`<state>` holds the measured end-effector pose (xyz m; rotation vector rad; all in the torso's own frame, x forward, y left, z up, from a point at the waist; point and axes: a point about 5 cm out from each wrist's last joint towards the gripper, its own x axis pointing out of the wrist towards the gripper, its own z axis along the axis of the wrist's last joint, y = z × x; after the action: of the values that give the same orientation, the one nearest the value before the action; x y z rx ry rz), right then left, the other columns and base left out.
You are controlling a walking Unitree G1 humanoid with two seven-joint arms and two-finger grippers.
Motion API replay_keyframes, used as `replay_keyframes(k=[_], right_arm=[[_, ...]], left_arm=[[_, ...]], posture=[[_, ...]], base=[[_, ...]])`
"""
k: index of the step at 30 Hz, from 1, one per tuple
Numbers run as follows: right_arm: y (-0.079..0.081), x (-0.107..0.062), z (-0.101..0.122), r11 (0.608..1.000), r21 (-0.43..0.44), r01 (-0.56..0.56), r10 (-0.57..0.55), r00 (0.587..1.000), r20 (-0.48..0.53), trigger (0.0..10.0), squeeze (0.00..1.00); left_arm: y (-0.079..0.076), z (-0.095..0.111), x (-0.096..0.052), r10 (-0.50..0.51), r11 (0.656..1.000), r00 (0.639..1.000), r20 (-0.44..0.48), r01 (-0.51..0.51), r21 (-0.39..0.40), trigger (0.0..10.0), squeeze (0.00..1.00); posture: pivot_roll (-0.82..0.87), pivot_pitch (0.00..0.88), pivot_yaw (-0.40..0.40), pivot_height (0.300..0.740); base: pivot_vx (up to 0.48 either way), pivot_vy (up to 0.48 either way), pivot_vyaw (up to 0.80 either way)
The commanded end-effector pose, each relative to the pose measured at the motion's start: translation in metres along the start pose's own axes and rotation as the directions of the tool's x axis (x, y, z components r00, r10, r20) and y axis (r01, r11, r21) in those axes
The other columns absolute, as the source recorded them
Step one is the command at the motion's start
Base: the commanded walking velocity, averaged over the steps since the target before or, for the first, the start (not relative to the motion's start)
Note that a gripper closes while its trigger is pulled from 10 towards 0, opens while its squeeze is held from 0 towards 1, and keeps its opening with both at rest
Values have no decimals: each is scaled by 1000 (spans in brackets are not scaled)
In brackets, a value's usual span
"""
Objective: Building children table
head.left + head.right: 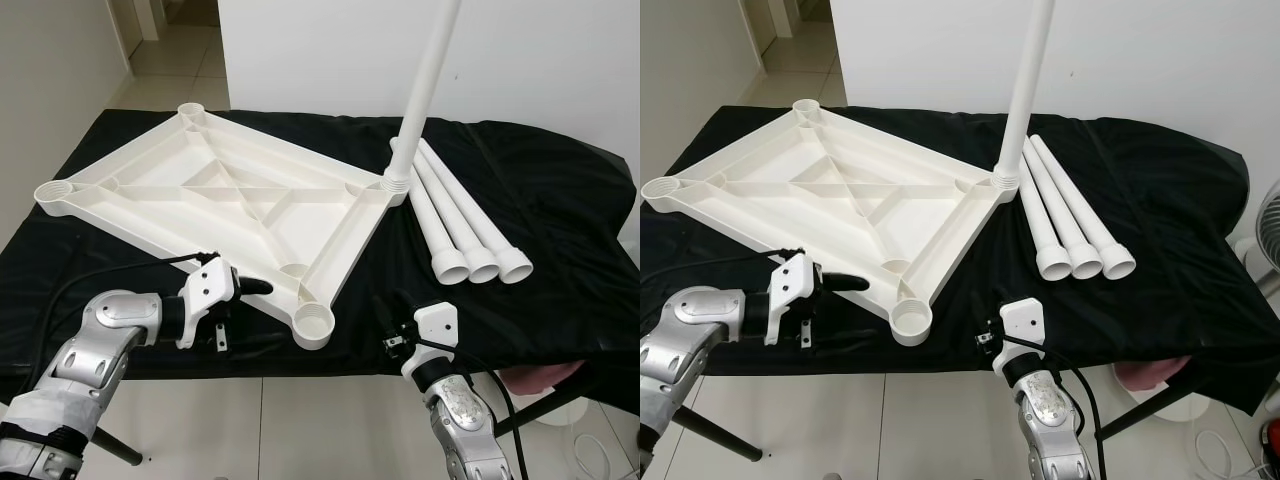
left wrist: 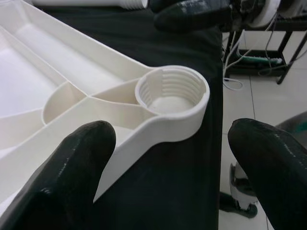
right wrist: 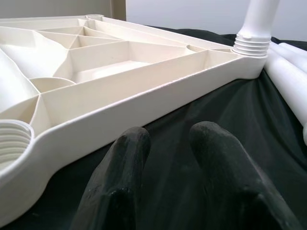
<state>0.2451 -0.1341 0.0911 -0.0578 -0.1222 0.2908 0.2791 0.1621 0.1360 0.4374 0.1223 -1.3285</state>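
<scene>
One leg (image 1: pixel 428 80) screwed into top (image 1: pixel 210 190); three legs (image 1: pixel 470 225) loose beside tabletop (image 1: pixel 560 220). Left claw (image 1: pixel 250 287) wide by empty socket (image 2: pixel 171 93); right claw (image 3: pixel 168 143) narrow, empty.

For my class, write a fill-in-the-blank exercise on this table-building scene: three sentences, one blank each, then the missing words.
1. The white tabletop lies upside down on a ____ cloth.
2. One leg already stands screwed into a corner socket, and ____ loose legs lie beside the tabletop.
3. The left gripper, near the empty corner socket, has its fingers ____, while the right gripper rests at the cloth's near edge.

Missing words: black; three; open
</scene>
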Motion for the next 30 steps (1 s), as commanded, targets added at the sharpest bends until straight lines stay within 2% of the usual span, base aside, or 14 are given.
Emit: replay_keyframes(k=[1,6,9,16,19,20,24,25,30], right_arm=[[1,0,-3,1000,-1,-7,7,1000,-19,10000,0],[0,1,-1,1000,-3,-9,9,1000,-12,10000,0],[0,1,-1,1000,-4,-8,8,1000,-12,10000,0],[-1,0,0,1000,-6,-3,3,1000,-12,10000,0],[-1,0,0,1000,-7,-2,2,1000,-12,10000,0],[-2,0,0,1000,-7,0,0,1000,-13,10000,0],[-2,0,0,1000,-7,0,0,1000,-13,10000,0],[-2,-1,0,1000,-6,2,-2,1000,-13,10000,0],[-1,-3,-1,1000,-5,9,-9,1000,-15,10000,0]], left_arm=[[4,-4,2,10,1000,999,-48,-8,29,10000,0],[22,-7,10,139,990,986,-88,-135,47,10000,0],[29,-7,11,175,984,980,-94,-171,52,10000,0],[41,-7,9,191,981,974,-119,-185,66,10000,0],[46,-11,7,195,980,968,-156,-186,76,10000,0],[48,-17,6,202,979,959,-200,-189,83,10000,0],[48,-17,6,202,979,959,-200,-189,83,10000,0],[51,-22,6,219,976,947,-235,-207,74,10000,0],[54,-31,7,240,971,926,-293,-233,61,10000,0]], posture=[[-58,0,-26,740],[-66,0,-26,740],[-66,0,-26,740],[-79,0,-21,740],[-80,0,-20,740],[-83,0,-17,740],[-83,0,-17,740],[-83,0,-17,740],[-96,0,-4,740]], base=[[0,0,0],[0,0,0],[0,0,0],[0,0,0],[0,0,0],[0,0,0],[0,0,0],[0,0,0],[0,0,0]])
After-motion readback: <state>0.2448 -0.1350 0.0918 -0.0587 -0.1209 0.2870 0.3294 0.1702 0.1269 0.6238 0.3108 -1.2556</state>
